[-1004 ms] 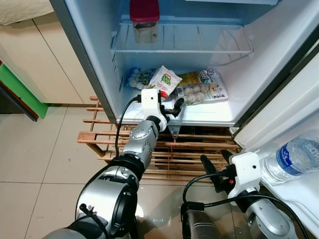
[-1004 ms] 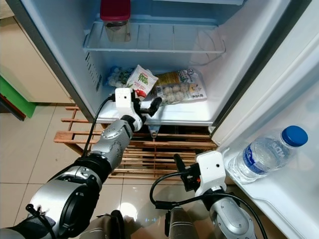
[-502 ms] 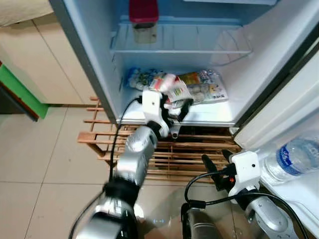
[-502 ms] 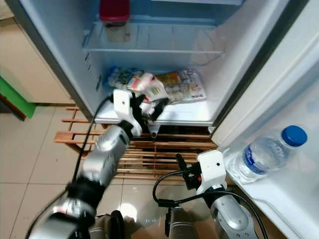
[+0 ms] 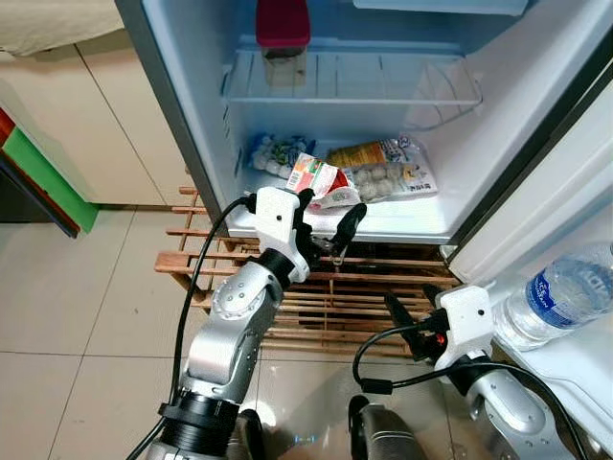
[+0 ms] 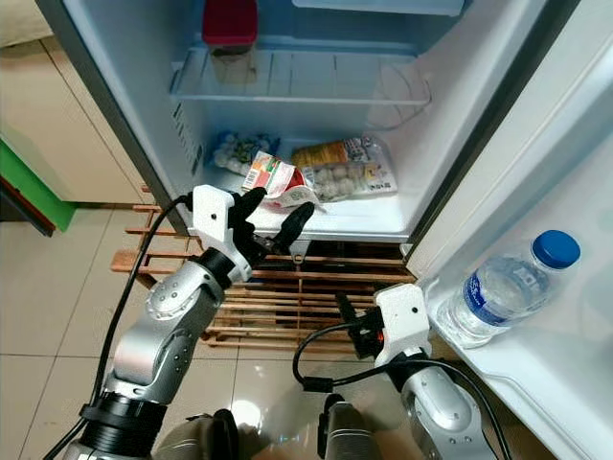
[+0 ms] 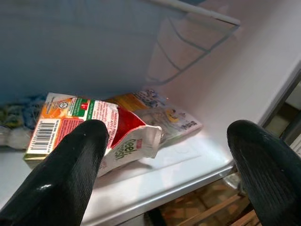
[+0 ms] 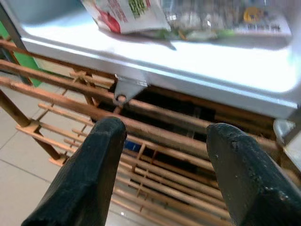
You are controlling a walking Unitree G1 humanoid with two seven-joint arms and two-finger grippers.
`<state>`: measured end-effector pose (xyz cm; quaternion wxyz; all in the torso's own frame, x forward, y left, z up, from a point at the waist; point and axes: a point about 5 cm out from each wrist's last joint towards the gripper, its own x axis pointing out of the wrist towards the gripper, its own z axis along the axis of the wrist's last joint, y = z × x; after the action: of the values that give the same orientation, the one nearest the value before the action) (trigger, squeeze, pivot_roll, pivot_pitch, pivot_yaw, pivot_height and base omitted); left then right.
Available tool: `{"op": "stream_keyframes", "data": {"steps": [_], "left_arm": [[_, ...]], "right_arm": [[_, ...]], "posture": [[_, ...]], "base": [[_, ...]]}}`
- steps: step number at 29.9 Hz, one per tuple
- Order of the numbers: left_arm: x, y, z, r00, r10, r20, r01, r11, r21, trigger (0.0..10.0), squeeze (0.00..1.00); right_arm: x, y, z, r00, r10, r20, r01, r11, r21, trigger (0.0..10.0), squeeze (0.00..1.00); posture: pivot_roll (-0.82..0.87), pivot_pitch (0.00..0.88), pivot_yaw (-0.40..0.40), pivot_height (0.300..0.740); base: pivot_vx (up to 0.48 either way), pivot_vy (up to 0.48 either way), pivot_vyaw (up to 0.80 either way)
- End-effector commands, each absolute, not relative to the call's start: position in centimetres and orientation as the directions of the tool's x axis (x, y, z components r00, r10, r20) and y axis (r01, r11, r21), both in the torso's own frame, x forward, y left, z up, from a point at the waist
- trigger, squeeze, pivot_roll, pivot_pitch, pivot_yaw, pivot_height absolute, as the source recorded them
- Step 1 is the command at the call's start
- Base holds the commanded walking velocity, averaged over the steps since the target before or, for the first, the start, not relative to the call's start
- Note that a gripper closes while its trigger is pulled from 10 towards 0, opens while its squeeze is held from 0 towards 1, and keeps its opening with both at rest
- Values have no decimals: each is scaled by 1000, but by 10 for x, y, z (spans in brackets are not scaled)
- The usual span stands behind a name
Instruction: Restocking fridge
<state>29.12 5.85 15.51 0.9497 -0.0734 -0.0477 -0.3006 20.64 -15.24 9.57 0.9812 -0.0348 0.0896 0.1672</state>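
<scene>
A red and white juice pouch [image 5: 321,178] lies on its side on the fridge's bottom shelf [image 5: 402,222], leaning against a clear tray of meatballs [image 5: 391,176]. My left gripper [image 5: 330,216] is open just in front of that shelf's front edge, with nothing between its fingers and the pouch [image 7: 94,125] a short way beyond them. My right gripper [image 5: 412,309] is open low down, over the wooden rack [image 8: 155,136] below the fridge.
A white-and-green bag [image 5: 273,153] sits at the shelf's back left. A red-lidded jar [image 5: 283,34] stands on the upper wire shelf. A water bottle [image 5: 565,292] stands in the open door's shelf on the right. Tiled floor lies to the left.
The left gripper has let go of the pouch and drawn back out of the fridge. The pouch has tipped from upright onto its side. The right gripper has barely moved.
</scene>
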Motion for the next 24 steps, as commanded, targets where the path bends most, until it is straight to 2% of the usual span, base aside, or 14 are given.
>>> {"op": "stream_keyframes", "data": {"steps": [1, 7, 14, 24], "left_arm": [[292, 52, 152, 812, -574, 105, 582, 810, -70, 10000, 0], [308, 30, 138, 798, -602, 19, 602, 796, -55, 10000, 0], [308, 11, 131, 764, -645, -15, 643, 763, -64, 10000, 0], [330, 20, 109, 817, -569, -98, 569, 822, -24, 10000, 0]], "right_arm": [[206, -154, 93, 929, 317, -191, -329, 943, -35, 10000, 0], [204, -149, 92, 928, 322, -187, -332, 943, -24, 10000, 0], [197, -153, 92, 936, 293, -194, -304, 952, -27, 10000, 0], [192, -152, 91, 934, 291, -207, -302, 953, -21, 10000, 0]], "posture": [[-205, 134, 16, 740], [-225, 149, 22, 740], [-258, 172, 34, 740], [-262, 190, 31, 740]], "base": [[0, 0, 0], [0, 0, 0], [0, 0, 0], [0, 0, 0]]}}
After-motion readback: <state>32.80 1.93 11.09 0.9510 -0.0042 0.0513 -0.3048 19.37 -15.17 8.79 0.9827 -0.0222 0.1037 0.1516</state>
